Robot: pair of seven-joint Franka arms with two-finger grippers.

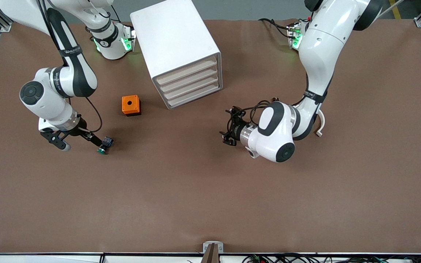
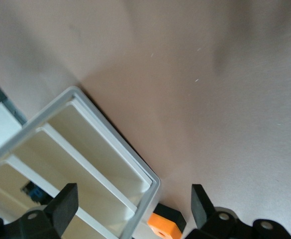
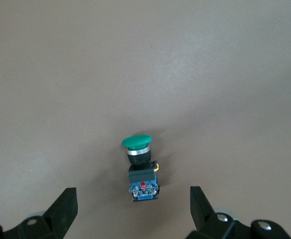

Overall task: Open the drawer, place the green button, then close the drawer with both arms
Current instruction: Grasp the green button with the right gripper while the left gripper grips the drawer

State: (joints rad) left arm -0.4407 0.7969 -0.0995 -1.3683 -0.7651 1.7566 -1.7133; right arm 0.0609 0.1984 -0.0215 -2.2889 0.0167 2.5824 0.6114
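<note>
The white cabinet [image 1: 175, 40] stands in the middle of the table toward the arms' bases. Its lowest drawer [image 1: 196, 98] [image 2: 100, 149] is pushed in like the three above it. My left gripper [image 1: 227, 125] [image 2: 133, 209] is open, level with the drawer fronts and a short way in front of them, touching nothing. The button [image 1: 105, 145] [image 3: 141, 172], green cap on a dark blue body, lies on its side on the brown table toward the right arm's end. My right gripper [image 1: 83, 145] [image 3: 133, 209] hovers open well above it, one finger to each side, apart from it.
An orange cube [image 1: 131, 105] [image 2: 165, 226] with a hole in its top sits beside the cabinet, between it and the button. Brown table [image 1: 210, 197] stretches bare toward the front camera.
</note>
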